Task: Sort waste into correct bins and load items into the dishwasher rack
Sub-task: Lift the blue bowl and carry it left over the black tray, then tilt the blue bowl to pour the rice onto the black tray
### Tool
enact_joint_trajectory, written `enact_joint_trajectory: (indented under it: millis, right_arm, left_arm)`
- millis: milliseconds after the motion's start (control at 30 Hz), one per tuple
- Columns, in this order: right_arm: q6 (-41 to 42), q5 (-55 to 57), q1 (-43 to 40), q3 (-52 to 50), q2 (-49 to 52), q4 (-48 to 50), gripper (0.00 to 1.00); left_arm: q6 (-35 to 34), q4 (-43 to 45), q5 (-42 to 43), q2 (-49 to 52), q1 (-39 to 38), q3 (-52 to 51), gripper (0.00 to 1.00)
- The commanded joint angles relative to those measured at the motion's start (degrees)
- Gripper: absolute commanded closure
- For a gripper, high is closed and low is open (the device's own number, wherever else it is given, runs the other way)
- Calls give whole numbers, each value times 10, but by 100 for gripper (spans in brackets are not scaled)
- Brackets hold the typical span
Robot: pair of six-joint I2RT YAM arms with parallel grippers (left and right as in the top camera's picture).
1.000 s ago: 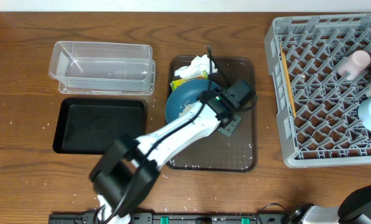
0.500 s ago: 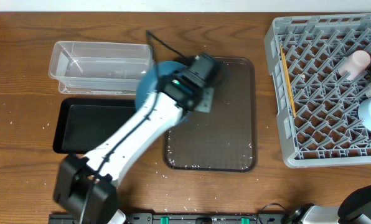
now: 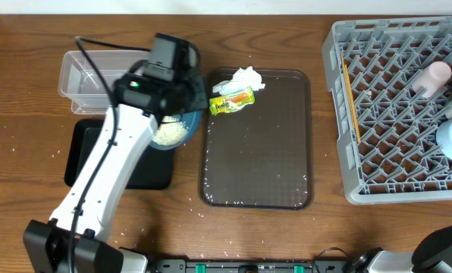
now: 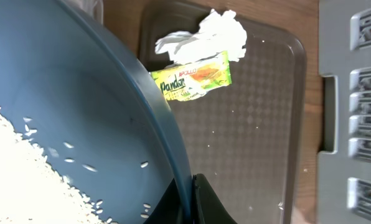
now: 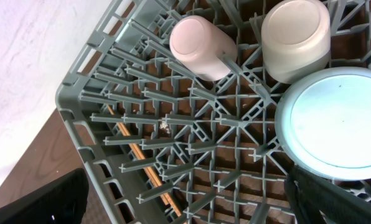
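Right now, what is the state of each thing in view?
left gripper: shut on dark-blue bowl rim
dark-blue bowl: held, rice inside
napkin: crumpled, on brown tray
snack wrapper: on brown tray
pink cup: in rack
pale cup: in rack
light-blue bowl: in rack
right gripper: open

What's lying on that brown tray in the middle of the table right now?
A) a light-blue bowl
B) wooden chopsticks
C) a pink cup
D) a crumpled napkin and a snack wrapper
D: the crumpled white napkin and the yellow-green snack wrapper lie at the far left corner of the brown tray, and nothing else rests on it.
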Motion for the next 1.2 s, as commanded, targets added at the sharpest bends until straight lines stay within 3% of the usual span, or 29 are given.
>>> enact_joint_trajectory:
  millis: [0,233,733,1167]
  right_arm:
    - [-5,2,-2,1,2,0,1]
    - [-5,2,-3,1,2,0,1]
    - [-5,2,-3,1,2,0,1]
    - [-5,2,-3,1,2,0,1]
  left_arm:
    - [-7,-9,75,-10,39,3,94]
    - [-24,-29,137,-10,121,3,94]
    - [-21,-37,376,-10,270,-28,94]
    - [30,-37,534,-10,394,-82,94]
